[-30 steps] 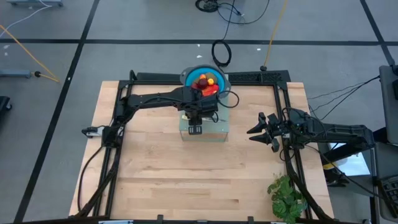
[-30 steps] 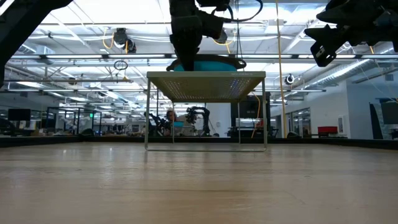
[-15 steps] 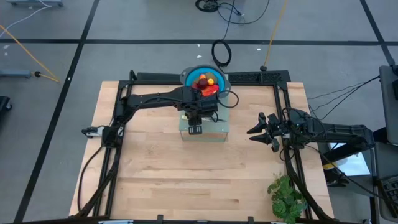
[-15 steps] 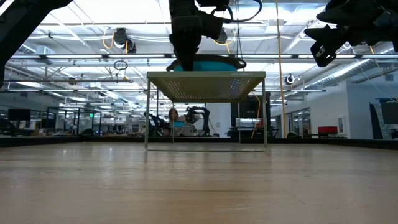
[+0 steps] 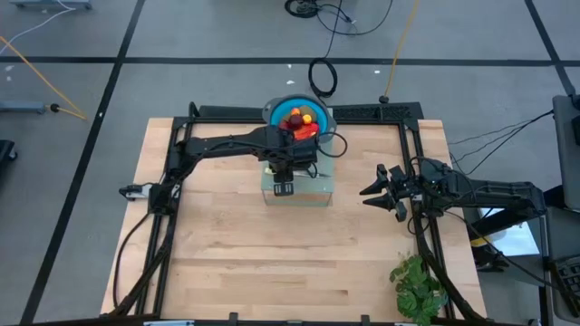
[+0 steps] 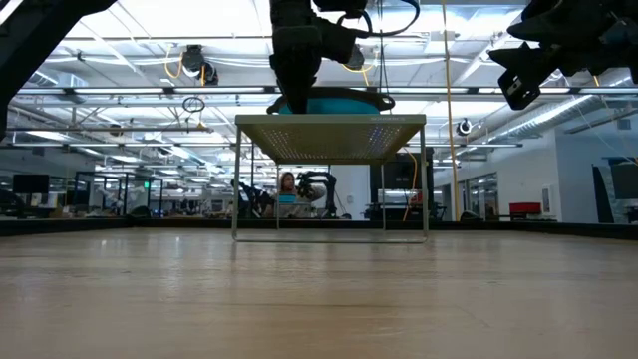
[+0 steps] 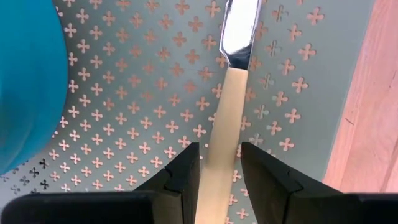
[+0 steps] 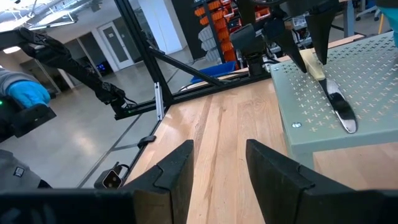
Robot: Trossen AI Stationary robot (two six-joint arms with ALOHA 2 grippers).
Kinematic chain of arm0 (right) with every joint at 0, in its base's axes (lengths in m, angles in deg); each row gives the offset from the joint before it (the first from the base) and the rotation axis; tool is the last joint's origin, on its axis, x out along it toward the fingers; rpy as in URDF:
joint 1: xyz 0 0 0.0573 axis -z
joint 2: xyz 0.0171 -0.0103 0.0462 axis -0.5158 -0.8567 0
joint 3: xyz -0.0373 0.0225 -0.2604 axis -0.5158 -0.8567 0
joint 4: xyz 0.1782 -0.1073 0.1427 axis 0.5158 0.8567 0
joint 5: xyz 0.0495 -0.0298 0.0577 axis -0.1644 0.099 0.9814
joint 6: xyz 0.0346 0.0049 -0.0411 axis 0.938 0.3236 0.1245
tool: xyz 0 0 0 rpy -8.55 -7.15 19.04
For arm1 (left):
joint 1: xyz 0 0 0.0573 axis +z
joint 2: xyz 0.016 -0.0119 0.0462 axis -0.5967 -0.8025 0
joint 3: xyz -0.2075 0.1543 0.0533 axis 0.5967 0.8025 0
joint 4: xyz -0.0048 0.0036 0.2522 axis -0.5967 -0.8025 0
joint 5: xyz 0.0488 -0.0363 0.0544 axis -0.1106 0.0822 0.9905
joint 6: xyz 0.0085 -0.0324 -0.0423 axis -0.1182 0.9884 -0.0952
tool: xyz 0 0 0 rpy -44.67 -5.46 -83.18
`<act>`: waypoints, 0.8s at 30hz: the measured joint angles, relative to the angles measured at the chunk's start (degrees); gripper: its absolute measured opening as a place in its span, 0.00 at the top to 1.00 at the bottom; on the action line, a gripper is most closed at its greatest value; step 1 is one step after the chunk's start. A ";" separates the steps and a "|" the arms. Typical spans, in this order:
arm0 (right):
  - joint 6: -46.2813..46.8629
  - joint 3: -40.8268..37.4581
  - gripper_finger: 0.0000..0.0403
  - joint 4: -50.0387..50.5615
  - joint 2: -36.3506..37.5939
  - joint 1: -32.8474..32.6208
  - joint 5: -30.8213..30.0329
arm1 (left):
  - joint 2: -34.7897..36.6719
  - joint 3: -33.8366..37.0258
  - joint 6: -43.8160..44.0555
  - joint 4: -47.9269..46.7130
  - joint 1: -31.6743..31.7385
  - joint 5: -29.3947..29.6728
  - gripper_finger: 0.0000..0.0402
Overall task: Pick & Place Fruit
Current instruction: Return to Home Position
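Left wrist view: the left gripper (image 7: 221, 171) is seen spread, loosely straddling the smooth cream handle of the knife (image 7: 226, 93). A straight lift is advised before retreat, so the glossy blade isn't dragged across the perforated pale-green shelf (image 7: 124, 93). Behind, the fruit (image 5: 300, 119) is piled in the blue bowl (image 5: 272, 109) at the far edge of the table (image 5: 227, 244). The right gripper (image 8: 219, 155), also spread, is held near the right edge.

Rows of ceiling lights (image 6: 179, 20) blazed across the hall in the low view, and the right gripper (image 6: 514, 92) hung as a black shape against them. The table (image 6: 319, 299) carried a soft sheen. From above, light fell bright and even, with only faint shadows beside the shelf (image 5: 317, 186). The knife (image 7: 236, 31) blade threw a white glare.
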 joint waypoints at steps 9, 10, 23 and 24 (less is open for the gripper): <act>0.02 0.00 0.66 0.02 -0.01 0.00 0.00 | 1.65 -0.01 0.31 -0.45 0.00 0.18 0.70; 0.02 0.00 0.66 0.05 -0.02 -0.02 0.00 | 2.10 0.00 0.45 -0.56 0.02 0.17 0.70; 0.07 0.00 0.66 0.57 0.00 0.00 -0.02 | 9.75 -0.02 5.28 0.48 0.02 -0.25 0.70; 0.05 0.00 0.66 0.57 -0.02 0.00 -0.02 | 10.64 -0.02 5.81 0.45 0.02 -0.29 0.70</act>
